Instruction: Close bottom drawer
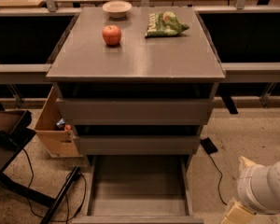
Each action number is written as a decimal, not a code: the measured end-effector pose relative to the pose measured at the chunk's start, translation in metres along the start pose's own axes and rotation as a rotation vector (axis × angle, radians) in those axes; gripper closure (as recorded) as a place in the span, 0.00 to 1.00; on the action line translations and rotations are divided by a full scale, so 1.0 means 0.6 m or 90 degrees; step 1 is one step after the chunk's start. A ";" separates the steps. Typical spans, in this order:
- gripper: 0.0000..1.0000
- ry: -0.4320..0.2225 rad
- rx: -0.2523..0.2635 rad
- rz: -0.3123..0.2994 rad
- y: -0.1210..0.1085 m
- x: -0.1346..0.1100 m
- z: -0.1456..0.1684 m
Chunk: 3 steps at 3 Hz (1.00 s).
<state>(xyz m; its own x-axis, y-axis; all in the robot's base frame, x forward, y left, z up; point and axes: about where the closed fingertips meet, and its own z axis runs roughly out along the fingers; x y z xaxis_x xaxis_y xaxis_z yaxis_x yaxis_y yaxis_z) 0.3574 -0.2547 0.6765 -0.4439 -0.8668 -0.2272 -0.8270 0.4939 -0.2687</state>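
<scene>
Status: the task is not yet done. The bottom drawer (137, 190) stands pulled well out of the cabinet (135, 59), at the foot of the view and below the two upper drawers (133, 111), which sit flush and shut. Its shallow grey tray lies exposed and holds nothing visible. The whole closing stroke remains: contact with the front panel, then a straight push until that panel lines up with the fronts above. The drawer opens toward the camera. Its front panel lies along the lower edge of the view, with its long axis running left to right, parallel to the cabinet face. The slide axis runs at right angles to that, from the camera back into the cabinet, so the push must follow that line. The arm (266, 185) shows at the lower right, well apart from the drawer and off to its right side. The pale tan part beneath it is probably the gripper (235, 214), cut off by the lower edge. It is wide open, and it touches nothing visible.
</scene>
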 end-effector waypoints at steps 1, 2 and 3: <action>0.00 0.001 -0.001 -0.001 0.000 -0.001 -0.003; 0.00 -0.005 0.010 -0.005 -0.017 -0.004 0.022; 0.00 -0.011 -0.009 0.022 0.009 0.047 0.116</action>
<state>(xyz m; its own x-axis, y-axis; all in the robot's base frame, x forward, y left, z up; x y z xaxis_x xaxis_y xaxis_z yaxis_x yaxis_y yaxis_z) 0.3644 -0.2715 0.6036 -0.4670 -0.8476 -0.2520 -0.8157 0.5230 -0.2473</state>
